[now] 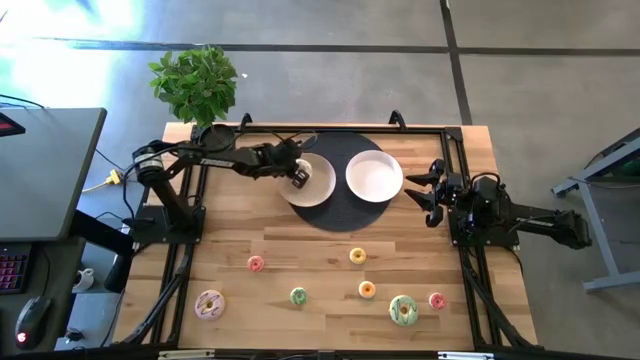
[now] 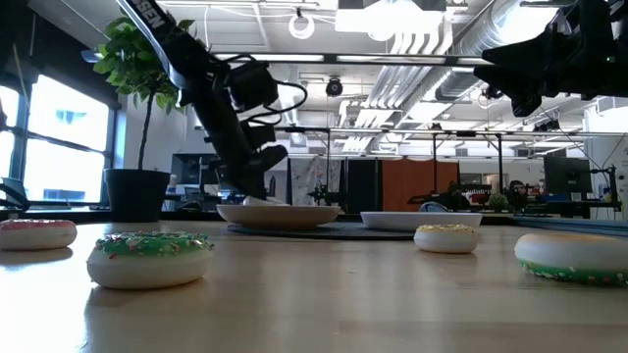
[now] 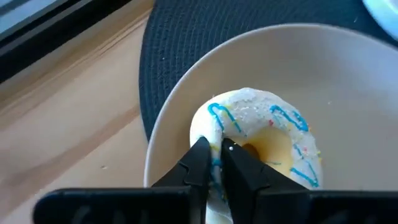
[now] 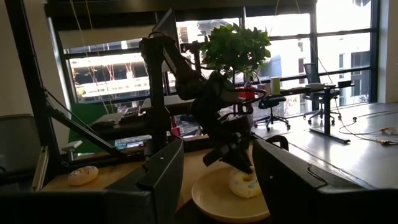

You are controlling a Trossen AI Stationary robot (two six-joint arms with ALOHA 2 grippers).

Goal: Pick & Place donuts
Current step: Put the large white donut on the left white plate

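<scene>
A white-iced donut with blue squiggles (image 3: pixel 261 124) lies on the cream plate (image 1: pixel 322 190), also visible in the right wrist view (image 4: pixel 244 184). My left gripper (image 3: pixel 214 155) reaches over that plate (image 1: pixel 299 176) and is shut on the donut. Several other donuts rest flat on the near half of the table: a large pink one (image 1: pixel 209 304), a large green one (image 1: pixel 403 310), and minis in pink (image 1: pixel 255 263), yellow (image 1: pixel 357 256), green (image 1: pixel 298 295) and orange (image 1: pixel 367 290). My right gripper (image 1: pixel 420 190) hovers open, raised beside the white plate (image 1: pixel 374 176). My left gripper pinches the white donut's ring on the side nearest the arm (image 3: pixel 217 127), one finger (image 3: pixel 198 158) on the outer edge and the other (image 3: pixel 239 160) at the hole's edge. The fingers slant down from the table's left. The donut's underside rests on the cream plate (image 3: pixel 348 81).
Both plates sit on a dark round mat (image 1: pixel 335 216) at the table's far middle. A potted plant (image 1: pixel 195 85) stands at the far left corner. A black frame (image 1: pixel 455 135) runs round the table's edges. Bare wood lies between the mat and the donuts.
</scene>
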